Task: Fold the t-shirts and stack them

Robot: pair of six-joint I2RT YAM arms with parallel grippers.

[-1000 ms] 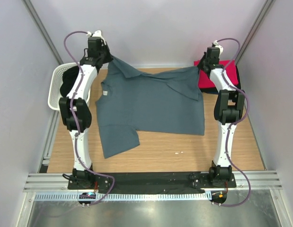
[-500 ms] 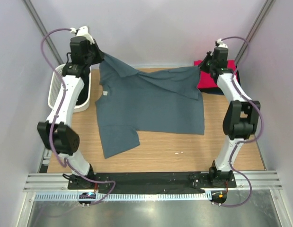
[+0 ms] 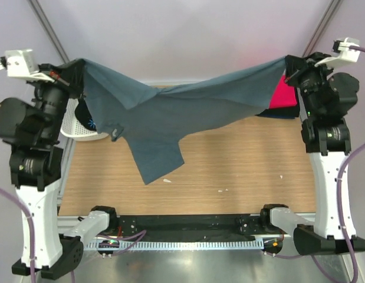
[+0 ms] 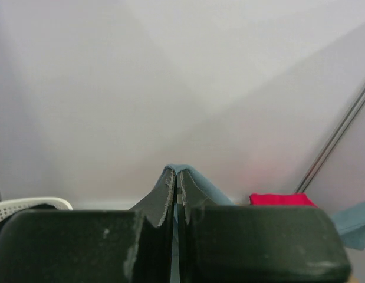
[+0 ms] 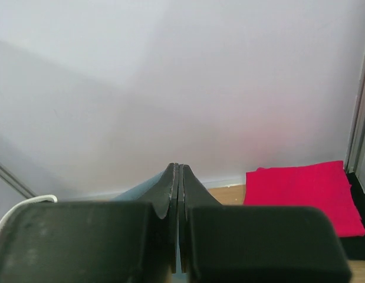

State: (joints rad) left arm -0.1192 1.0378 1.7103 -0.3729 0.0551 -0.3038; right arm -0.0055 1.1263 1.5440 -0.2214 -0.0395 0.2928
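Left gripper and right gripper — jaws clamped tight — each pinch the blue-grey t-shirt.

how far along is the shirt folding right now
Done: the red t-shirt lies folded at the far right. In hand: the left gripper and right gripper are both shut on the blue-grey t-shirt, holding it stretched out, unfolded, above the table. Left: folding and stacking it, plus the dark cloth in the white basket.
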